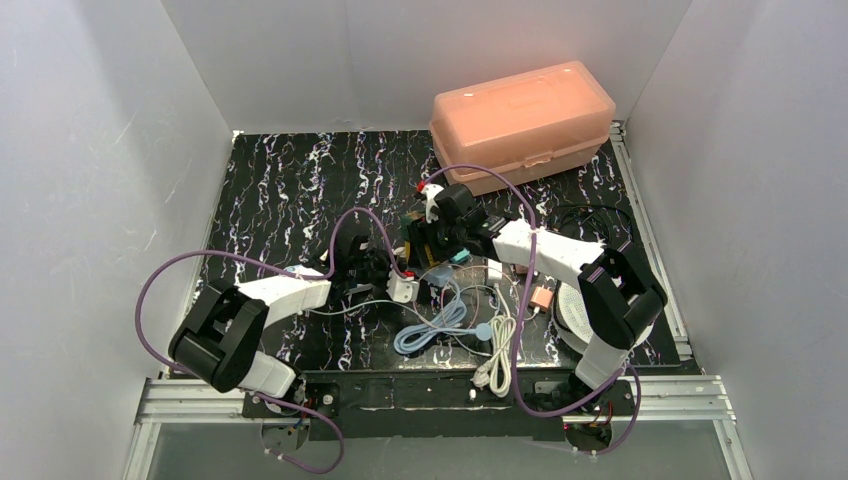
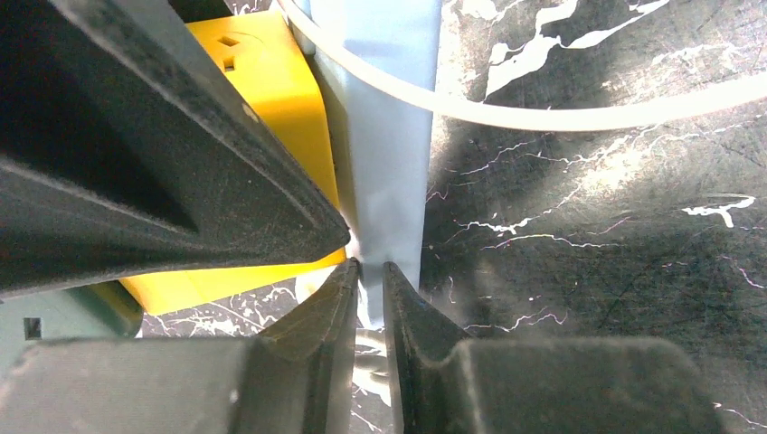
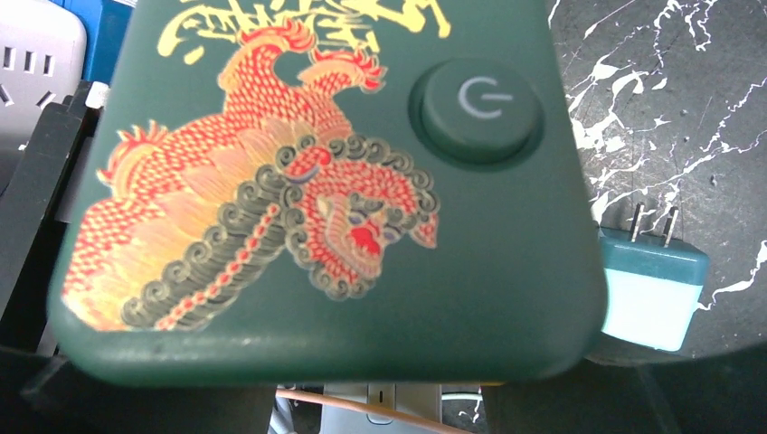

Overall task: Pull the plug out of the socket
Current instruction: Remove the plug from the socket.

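Observation:
The socket is a dark green block with a red-and-gold dragon and a round power button; its side shows yellow in the left wrist view. My right gripper is shut on the block, with a dark finger showing on each side under its near edge. A pale plug stands against the yellow face, seen as a white plug from above. My left gripper is closed to a narrow slit with the plug's lower end between its tips.
A teal plug lies loose on the black marbled table right of the socket, prongs up. A white socket strip sits behind. Coiled cables and a white cable bundle lie in front. An orange box stands at the back.

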Robot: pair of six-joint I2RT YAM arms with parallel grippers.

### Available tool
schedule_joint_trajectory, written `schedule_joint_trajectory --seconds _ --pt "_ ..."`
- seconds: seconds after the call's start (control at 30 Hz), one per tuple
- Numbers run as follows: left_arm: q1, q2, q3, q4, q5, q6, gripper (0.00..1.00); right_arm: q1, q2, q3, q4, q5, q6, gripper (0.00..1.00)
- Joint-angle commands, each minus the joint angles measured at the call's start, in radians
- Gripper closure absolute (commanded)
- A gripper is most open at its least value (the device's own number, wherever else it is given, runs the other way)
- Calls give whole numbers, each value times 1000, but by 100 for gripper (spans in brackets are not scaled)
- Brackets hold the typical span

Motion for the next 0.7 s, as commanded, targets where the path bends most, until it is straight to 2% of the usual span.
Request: schedule_joint_trajectory --seconds 0.0,0.1,0.17,0.2,0.23,0.27,0.3,0.5,0.67 --pt "-26 22 -21 -114 39 14 88 -24 -58 67 212 -85 78 99" --pt "-30 18 -27 -117 37 25 88 -45 -55 70 221 -97 90 99" --pt "-35 13 -30 -102 32 8 82 -48 -49 77 229 -107 96 99" --pt "-38 11 -31 -91 28 -13 74 -48 -45 83 230 -112 97 99" --pt "-42 9 -32 -79 26 -35 59 -48 -39 92 231 -117 103 99" --pt "-46 10 -33 -65 24 -57 49 -48 -32 101 231 -127 111 99" --pt "-50 10 -32 -57 20 -77 46 -48 -26 113 226 -131 118 99" --pt "-69 23 9 -59 -29 -204 45 -48 -17 150 204 -163 147 99" --pt "-78 42 62 -80 -50 -241 54 -47 -30 104 245 -225 220 99"
